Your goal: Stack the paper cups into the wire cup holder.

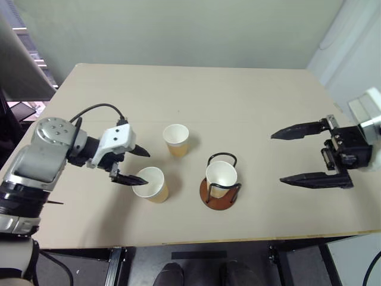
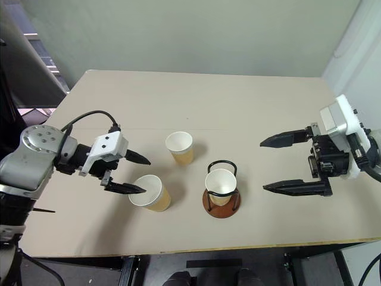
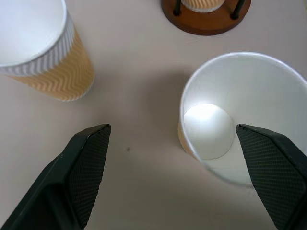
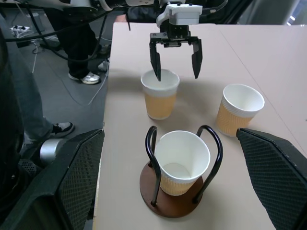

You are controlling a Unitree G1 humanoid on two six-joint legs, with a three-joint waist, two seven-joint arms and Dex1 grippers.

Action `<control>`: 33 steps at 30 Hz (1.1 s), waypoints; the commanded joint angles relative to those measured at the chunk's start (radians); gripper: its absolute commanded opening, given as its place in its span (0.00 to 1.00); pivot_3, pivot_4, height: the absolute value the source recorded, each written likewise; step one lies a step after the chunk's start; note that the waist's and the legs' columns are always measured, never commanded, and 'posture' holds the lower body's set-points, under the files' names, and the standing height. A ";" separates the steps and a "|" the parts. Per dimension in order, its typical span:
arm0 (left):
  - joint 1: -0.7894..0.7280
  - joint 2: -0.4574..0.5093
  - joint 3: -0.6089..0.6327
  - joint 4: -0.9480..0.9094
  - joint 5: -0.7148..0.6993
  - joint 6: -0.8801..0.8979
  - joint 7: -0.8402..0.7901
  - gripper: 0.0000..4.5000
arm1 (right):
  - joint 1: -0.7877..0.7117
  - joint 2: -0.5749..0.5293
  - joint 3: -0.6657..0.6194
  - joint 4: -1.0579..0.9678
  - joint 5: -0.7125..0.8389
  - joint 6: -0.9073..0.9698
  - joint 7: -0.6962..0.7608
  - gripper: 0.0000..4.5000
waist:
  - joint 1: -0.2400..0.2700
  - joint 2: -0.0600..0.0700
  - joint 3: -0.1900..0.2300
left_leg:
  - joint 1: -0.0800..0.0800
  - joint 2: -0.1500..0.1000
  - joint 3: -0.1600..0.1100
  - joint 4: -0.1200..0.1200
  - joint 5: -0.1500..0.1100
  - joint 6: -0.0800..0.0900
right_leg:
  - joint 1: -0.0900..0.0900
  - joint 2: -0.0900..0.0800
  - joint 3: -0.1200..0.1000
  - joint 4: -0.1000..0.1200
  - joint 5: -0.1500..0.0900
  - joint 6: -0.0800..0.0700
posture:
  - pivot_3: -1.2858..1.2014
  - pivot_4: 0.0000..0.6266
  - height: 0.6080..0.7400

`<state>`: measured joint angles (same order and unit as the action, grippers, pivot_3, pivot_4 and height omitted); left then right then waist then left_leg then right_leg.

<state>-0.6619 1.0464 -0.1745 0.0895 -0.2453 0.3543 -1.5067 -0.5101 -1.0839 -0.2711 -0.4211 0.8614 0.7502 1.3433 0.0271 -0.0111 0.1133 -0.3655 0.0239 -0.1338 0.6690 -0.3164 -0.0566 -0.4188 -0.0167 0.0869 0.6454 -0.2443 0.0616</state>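
The surface (image 1: 250, 101) is a pale beige top, and its front edge lies near the camera. Two paper cups stand directly on it: one (image 1: 176, 140) near the middle and one (image 1: 150, 184) closer to the front left. Just right of them stands the wire cup holder (image 1: 219, 189) on its round brown base, with a third cup (image 1: 221, 177) inside it.
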 commanded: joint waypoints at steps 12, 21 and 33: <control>-0.044 -0.016 -0.002 -0.004 0.022 0.001 -0.042 0.30 | 0.022 -0.023 -0.035 -0.028 0.009 -0.043 -0.031 1.00 | 0.000 0.000 0.000 | 0.000 0.000 0.000 0.001 0.000 0.000 | 0.000 0.000 0.000 0.000 0.000 0.001 | 0.52 0.24 1.00; -0.036 -0.013 0.009 -0.017 0.017 0.007 -0.043 0.01 | 0.014 -0.031 -0.020 -0.016 -0.005 -0.066 -0.029 1.00 | 0.000 0.000 0.000 | 0.000 0.000 0.000 0.001 0.000 0.000 | 0.000 0.000 0.000 0.000 0.001 0.001 | 0.52 0.24 1.00; -0.350 -0.100 0.037 0.023 -0.277 0.065 -0.108 0.01 | 0.015 -0.080 -0.075 0.034 0.018 -0.066 0.013 1.00 | 0.009 0.000 0.000 | -0.002 -0.002 0.000 0.004 -0.001 0.001 | 0.001 -0.001 0.000 0.000 0.001 0.002 | 0.52 0.24 1.00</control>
<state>-0.9728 0.9521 -0.1417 0.1080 -0.4561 0.4163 -1.5749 -0.4932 -1.1446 -0.2767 -0.3899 0.8495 0.6835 1.3486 0.0365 -0.0114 0.1132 -0.3672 0.0219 -0.1328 0.6729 -0.3170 -0.0554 -0.4180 -0.0178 0.0865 0.6451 -0.2432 0.0634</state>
